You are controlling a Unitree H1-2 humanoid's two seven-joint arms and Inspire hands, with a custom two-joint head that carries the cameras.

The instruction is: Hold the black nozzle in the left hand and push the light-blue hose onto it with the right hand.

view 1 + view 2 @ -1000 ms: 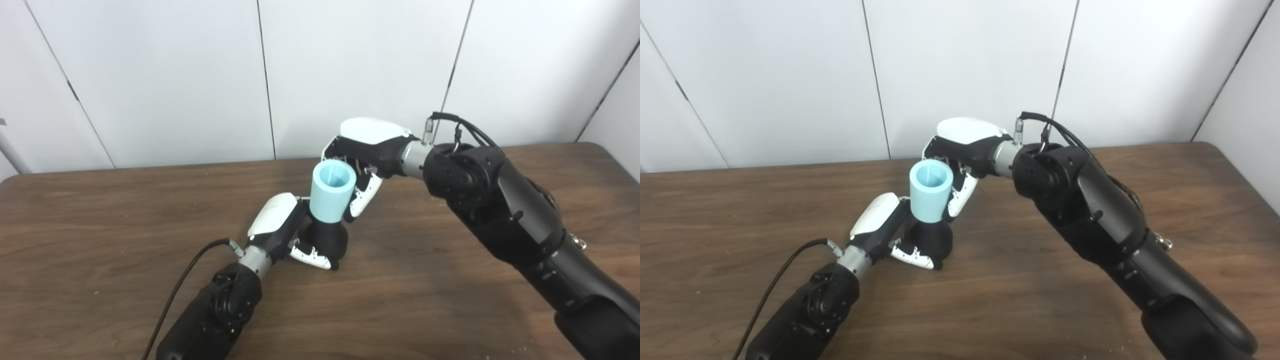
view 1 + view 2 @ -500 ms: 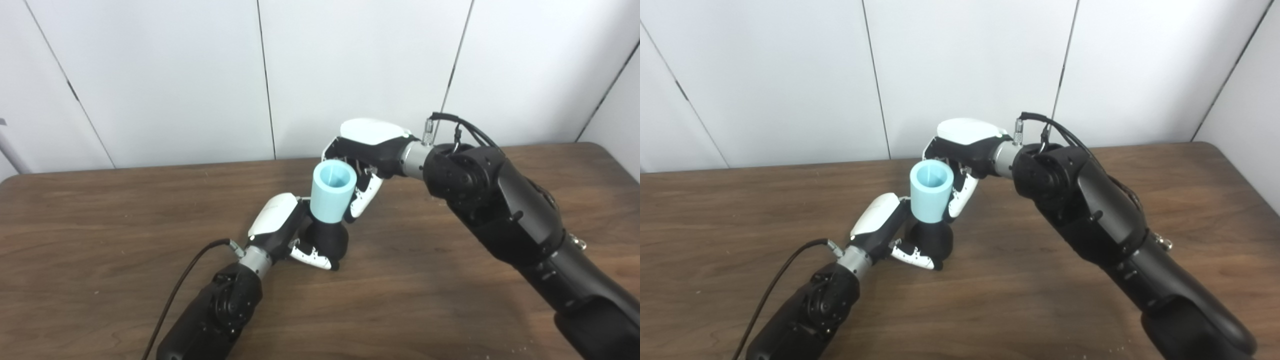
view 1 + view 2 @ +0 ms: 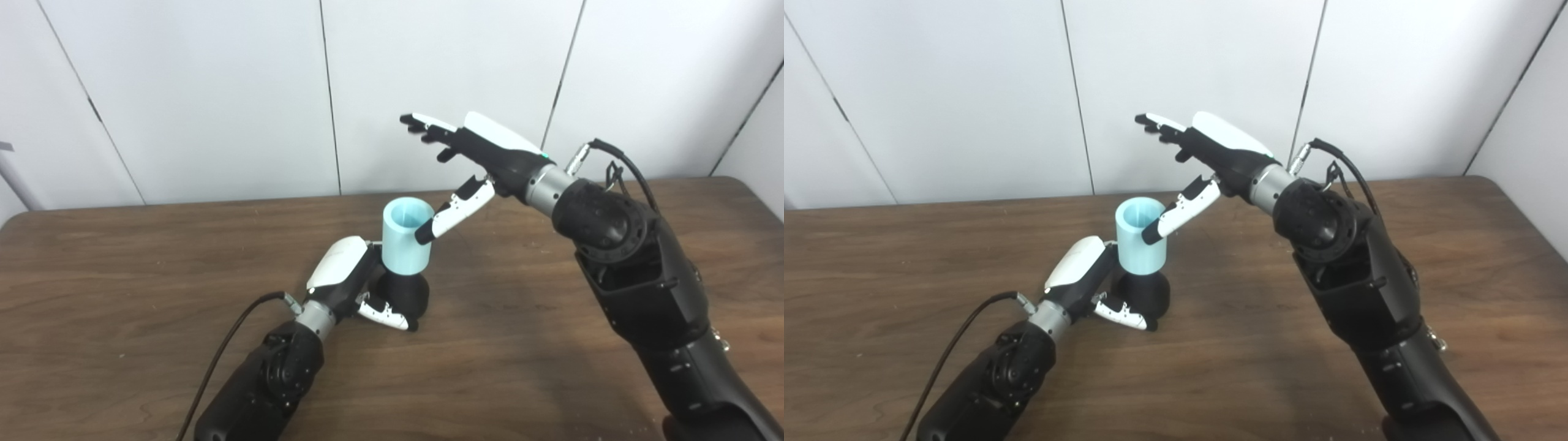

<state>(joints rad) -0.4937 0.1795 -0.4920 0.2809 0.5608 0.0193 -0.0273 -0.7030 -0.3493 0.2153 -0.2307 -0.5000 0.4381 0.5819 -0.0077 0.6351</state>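
Table [image 3: 122, 380] of dark wood fills the near ground, both black arms rising from its front edge. Nearest, the left hand [image 3: 352, 282] lies low on the table with its fingers curled round the base of the nozzle [image 3: 404, 294], gripping it so it stands upright. The hose [image 3: 405, 239], a short pale-blue tube with its mouth open upward, sits on top of the nozzle, covering its upper part, tilted slightly left. Beyond and above, the right hand [image 3: 484, 153] is lifted with its fingers stretched out flat and spread, holding nothing. Its thumb [image 3: 453, 211] points down toward the hose's right rim; whether it touches I cannot tell. A cable [image 3: 606, 159] loops over the right wrist. Behind stands a white panelled wall [image 3: 214, 92].
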